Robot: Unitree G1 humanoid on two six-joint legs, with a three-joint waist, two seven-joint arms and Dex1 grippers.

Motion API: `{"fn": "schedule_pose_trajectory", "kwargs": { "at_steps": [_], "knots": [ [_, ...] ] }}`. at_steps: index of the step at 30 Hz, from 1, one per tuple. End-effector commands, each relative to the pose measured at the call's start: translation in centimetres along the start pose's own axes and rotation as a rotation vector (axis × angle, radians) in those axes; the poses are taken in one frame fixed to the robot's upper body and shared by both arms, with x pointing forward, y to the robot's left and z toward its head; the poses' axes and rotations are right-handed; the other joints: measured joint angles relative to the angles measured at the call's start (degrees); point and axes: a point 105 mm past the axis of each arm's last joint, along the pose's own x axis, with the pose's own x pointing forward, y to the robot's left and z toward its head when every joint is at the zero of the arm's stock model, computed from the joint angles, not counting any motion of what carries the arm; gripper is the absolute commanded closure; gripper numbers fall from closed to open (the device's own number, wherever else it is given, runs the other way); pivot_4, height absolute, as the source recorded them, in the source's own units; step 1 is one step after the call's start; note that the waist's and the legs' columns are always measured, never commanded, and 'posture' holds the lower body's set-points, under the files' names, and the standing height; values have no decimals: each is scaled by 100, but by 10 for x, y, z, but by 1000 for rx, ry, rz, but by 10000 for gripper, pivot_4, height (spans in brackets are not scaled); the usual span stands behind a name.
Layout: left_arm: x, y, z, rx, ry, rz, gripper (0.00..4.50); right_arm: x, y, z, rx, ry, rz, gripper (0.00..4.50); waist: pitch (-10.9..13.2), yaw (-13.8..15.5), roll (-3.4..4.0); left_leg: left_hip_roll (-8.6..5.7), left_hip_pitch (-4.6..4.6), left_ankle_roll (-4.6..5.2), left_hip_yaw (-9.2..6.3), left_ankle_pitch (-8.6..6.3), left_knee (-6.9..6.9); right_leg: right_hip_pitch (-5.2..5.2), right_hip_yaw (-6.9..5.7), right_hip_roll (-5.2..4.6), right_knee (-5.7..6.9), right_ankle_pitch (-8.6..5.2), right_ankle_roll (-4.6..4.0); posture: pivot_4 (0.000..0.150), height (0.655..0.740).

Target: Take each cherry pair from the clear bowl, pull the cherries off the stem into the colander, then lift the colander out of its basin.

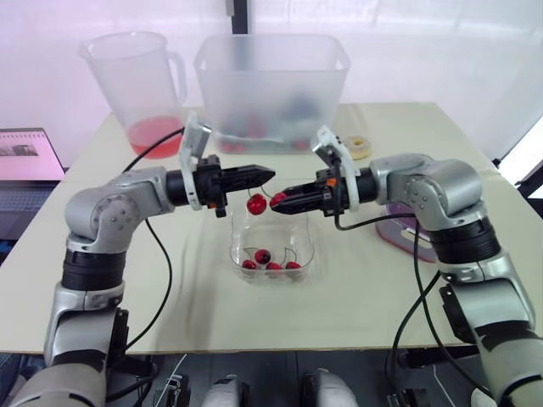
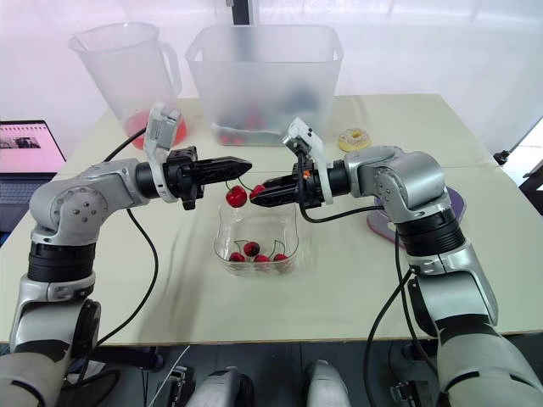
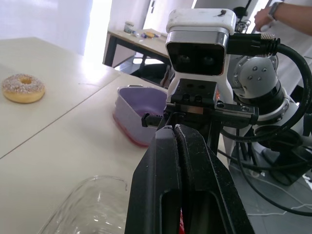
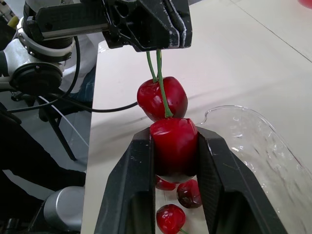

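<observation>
My left gripper pinches the stem shut; my right gripper clamps one cherry. I should pull straight apart, steadily, without crushing it.

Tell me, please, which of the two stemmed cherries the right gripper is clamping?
The cherry on the robot's right, pinched in the right gripper; the other cherry hangs free from the stem held by the left gripper.

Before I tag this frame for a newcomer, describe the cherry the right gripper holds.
On the table, find the clear bowl. Above it, the right gripper clamps this cherry between its fingers. Its twin hangs free on the stem pinched by the left gripper.
</observation>
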Motion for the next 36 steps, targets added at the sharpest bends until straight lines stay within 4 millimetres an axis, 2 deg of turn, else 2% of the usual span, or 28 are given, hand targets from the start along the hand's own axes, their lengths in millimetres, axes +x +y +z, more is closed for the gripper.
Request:
{"fn": "schedule_pose_trajectory", "kwargs": {
  "at_steps": [1, 4, 16, 20, 22, 25, 27, 29, 30, 33, 36],
  "knots": [
    [-2, -3, 9, 46, -28, -1, 45000, -6, 6, 12, -50, -25, 9, 37102, 0, 0, 0, 0, 0, 0, 0, 0, 0, 0, 0, 0, 0, 0, 0, 1500, 6886],
    [-2, -2, 10, 49, -31, 2, 45000, -7, 6, 10, -49, -22, 4, 37102, 0, 0, 0, 0, 0, 0, 0, 0, 0, 0, 0, 0, 0, 0, 0, 1500, 6886],
    [0, -2, 13, 58, -51, -1, 45000, -19, 2, -24, 42, 34, -32, 37102, 0, -1, 0, 1, 0, 0, 0, 0, 0, 0, 0, 0, 0, 0, 0, 1500, 6886],
    [0, -2, 13, 59, -54, -2, 45000, -32, -1, -19, 54, 2, -70, 37102, 0, 3, 0, 1, 0, 0, 0, 0, -1, 0, 0, 0, -2, 0, 0, 1500, 6886],
    [0, -2, 14, 61, -56, 1, 45000, -51, -7, -9, 33, -28, -129, 37102, 0, 21, 0, 1, 0, 0, 0, 0, 0, 0, 0, -1, -1, 0, 0, 1500, 6886],
    [-2, -1, 14, 71, -61, 13, 45000, -98, -25, 7, -31, -35, -317, 37102, 1, 75, -1, -4, -2, 0, 1, 0, 3, 1, 0, -4, -2, 0, 0, 1500, 6886],
    [-4, -1, 13, 77, -67, 20, 45000, -134, -41, 7, -71, 12, -484, 37102, 1, 105, -1, -5, -2, 0, 4, 0, 2, 1, 1, -4, -3, 0, 0, 1500, 6886],
    [-7, -1, 15, 80, -88, 32, 45000, -181, -53, -5, -90, 118, -664, 37102, 1, 138, -1, -2, -1, 0, 6, 0, 1, 1, 1, -1, -4, 0, 0, 1500, 6886],
    [-8, 0, 15, 81, -96, 37, 45000, -195, -54, -10, -92, 159, -707, 37102, 2, 145, -2, -3, -1, 0, 10, 0, 0, 1, 0, -1, -4, 0, 0, 1500, 6886],
    [-10, 0, 14, 81, -105, 49, 45000, -222, -60, -33, -80, 268, -792, 37102, 2, 119, -2, -2, -1, 0, 15, 0, -3, 2, 1, -1, -9, 0, 1, 1500, 6886],
    [-10, 2, 11, 77, -112, 59, 45000, -233, -67, -68, -44, 381, -826, 37102, 2, 70, -2, 4, 7, 0, 17, 0, -3, 4, 4, 0, -4, 0, 1, 1500, 6886]
  ]
}}
